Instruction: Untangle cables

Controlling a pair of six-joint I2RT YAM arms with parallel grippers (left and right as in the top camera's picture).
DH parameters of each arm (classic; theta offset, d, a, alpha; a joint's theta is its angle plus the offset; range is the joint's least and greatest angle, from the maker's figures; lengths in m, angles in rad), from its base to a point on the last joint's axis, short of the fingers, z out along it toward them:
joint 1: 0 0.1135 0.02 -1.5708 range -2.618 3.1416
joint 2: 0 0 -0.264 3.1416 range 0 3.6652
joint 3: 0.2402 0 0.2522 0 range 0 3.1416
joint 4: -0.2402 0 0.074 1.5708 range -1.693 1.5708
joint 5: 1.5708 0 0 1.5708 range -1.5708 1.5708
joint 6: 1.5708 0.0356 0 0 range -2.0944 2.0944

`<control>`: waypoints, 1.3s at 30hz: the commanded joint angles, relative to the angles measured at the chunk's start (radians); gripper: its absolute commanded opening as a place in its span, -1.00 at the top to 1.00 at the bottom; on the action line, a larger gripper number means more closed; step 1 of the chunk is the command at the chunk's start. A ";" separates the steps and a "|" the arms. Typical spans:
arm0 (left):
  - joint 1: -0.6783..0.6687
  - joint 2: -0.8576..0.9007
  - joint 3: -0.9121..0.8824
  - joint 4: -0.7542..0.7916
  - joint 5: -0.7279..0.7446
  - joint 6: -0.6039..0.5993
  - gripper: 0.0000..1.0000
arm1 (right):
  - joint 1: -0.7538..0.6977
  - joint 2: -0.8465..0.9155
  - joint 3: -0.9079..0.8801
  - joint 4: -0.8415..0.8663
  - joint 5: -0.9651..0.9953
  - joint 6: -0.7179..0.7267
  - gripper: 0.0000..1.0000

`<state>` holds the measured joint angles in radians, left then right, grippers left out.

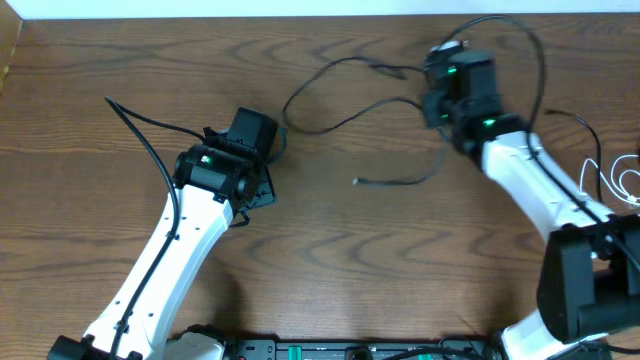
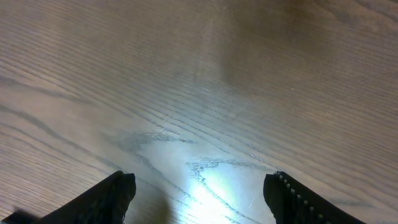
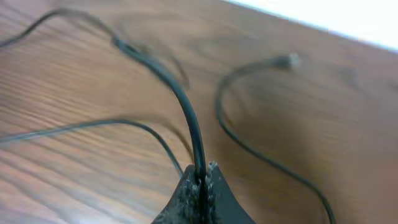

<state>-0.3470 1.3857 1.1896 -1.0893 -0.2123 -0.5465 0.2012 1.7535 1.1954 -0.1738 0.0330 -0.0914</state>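
The brown wooden worktop (image 1: 330,260) fills the overhead view. Two white arms with black wrists reach onto it: the left arm (image 1: 170,255) from the lower left and the right arm (image 1: 530,180) from the lower right.

The thin black cables (image 1: 400,184) lie in loose curves on the far middle part of the worktop, between the two wrists and nearer to the right one. One free end (image 1: 357,181) rests on the bare wood, apart from both arms. A thin white cable (image 1: 607,178) lies in small loops at the right edge, beside the right arm.

The left fingers (image 2: 115,198) stand wide apart above bare wood, and nothing is between them. The right fingers (image 3: 212,190) are pressed together on one black cable (image 3: 186,115), which rises from their tips and bends away to the left. Another black cable curves to the right of it and ends in a small grey plug (image 3: 287,60), blurred.
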 commanded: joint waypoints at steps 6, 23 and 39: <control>0.003 -0.005 0.007 -0.002 -0.005 -0.005 -0.43 | -0.039 0.131 -0.004 -0.002 -0.100 -0.046 0.47; 0.003 -0.005 0.007 -0.002 -0.005 -0.005 -0.43 | -0.046 0.263 -0.005 -0.034 -0.364 -0.067 0.10; 0.003 -0.005 0.007 -0.002 -0.005 -0.005 -0.43 | -0.167 -0.220 0.228 -0.381 0.240 0.101 0.98</control>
<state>-0.3470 1.3857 1.1896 -1.0897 -0.2119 -0.5465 0.1108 1.7077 1.3178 -0.5407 0.0097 -0.0170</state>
